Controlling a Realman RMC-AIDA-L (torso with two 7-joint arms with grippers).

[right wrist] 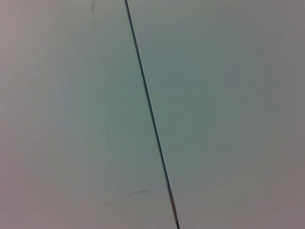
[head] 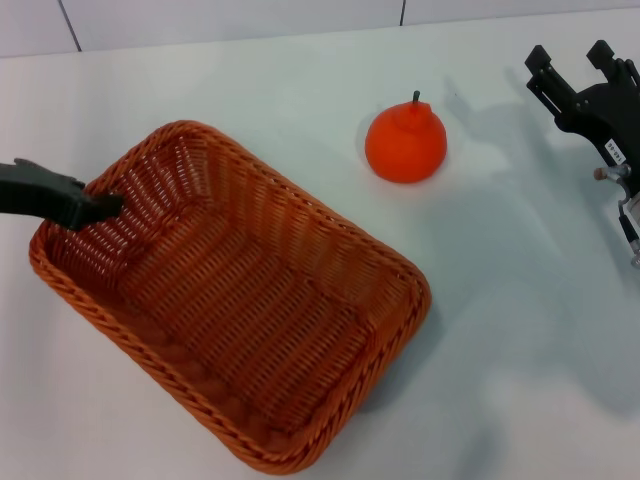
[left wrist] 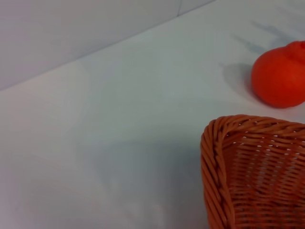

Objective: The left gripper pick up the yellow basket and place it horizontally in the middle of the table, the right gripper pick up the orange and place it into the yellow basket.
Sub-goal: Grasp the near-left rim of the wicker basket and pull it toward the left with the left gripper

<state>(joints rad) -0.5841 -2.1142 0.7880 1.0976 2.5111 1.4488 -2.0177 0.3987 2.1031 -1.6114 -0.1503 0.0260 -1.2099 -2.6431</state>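
The yellow basket (head: pixel 240 300) is a large wicker basket lying slantwise on the white table (head: pixel 520 330). My left gripper (head: pixel 100 208) comes in from the left edge and is shut on the basket's rim at its left corner, with one finger inside the wall. The basket's far corner shows in the left wrist view (left wrist: pixel 252 176). The orange (head: pixel 405 143) sits on the table beyond the basket's right side, and also shows in the left wrist view (left wrist: pixel 280 74). My right gripper (head: pixel 570 62) is open and empty at the far right, apart from the orange.
The table's back edge meets a pale wall (head: pixel 250 20) with dark seams. The right wrist view shows only a plain pale surface crossed by a thin dark line (right wrist: pixel 150 114).
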